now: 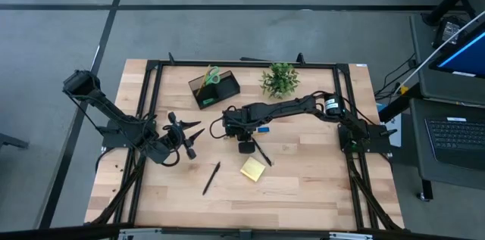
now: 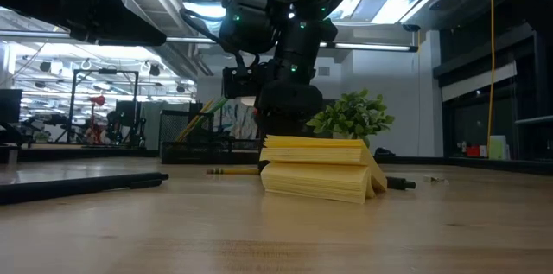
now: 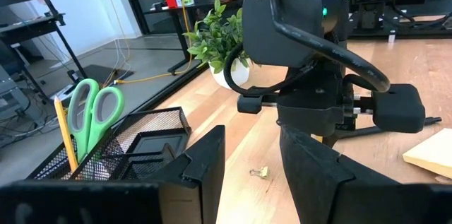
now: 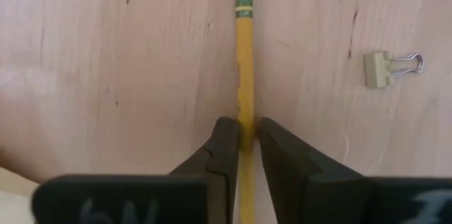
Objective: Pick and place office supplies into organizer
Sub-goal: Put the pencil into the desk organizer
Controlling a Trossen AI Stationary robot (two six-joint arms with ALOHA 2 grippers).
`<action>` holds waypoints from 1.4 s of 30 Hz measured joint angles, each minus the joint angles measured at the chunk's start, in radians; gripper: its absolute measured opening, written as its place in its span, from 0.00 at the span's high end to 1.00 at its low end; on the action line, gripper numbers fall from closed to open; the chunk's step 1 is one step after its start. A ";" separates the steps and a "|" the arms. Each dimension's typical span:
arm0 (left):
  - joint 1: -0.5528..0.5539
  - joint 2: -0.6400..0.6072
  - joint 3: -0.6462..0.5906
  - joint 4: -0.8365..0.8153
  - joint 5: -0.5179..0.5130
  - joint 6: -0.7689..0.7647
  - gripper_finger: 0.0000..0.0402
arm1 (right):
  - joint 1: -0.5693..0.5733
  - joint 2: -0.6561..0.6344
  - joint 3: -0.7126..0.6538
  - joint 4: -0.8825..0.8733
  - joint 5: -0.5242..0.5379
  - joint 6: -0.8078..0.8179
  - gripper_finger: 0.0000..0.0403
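Right hand [image 4: 244,139]: down at the middle of the surface [image 1: 303,179], fingers pinched on the pencil [image 4: 244,61], which lies flat on the wood.
Left hand [image 1: 191,135]: at the left of the surface, fingers spread with nothing between them, pointing toward the right arm.
Organizer [image 1: 214,88]: at the back of the surface, left of the plant [image 1: 280,79]; scissors [image 3: 92,114] and another pencil [image 3: 66,136] stand upright in it.
Pad [image 1: 253,168]: near the front, just forward of the right hand.
Pens: one [image 1: 211,177] lies alone left of the pad; another [image 1: 262,152] lies between the right hand and the pad.
Blue block [image 1: 263,129]: just beside the right arm's wrist.
Clip [image 4: 393,66]: on the wood near the pencil, not touching it.
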 joint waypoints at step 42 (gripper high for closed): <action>0.000 0.000 0.000 0.000 0.000 0.002 0.67 | 0.004 0.008 0.050 -0.065 -0.087 -0.021 0.90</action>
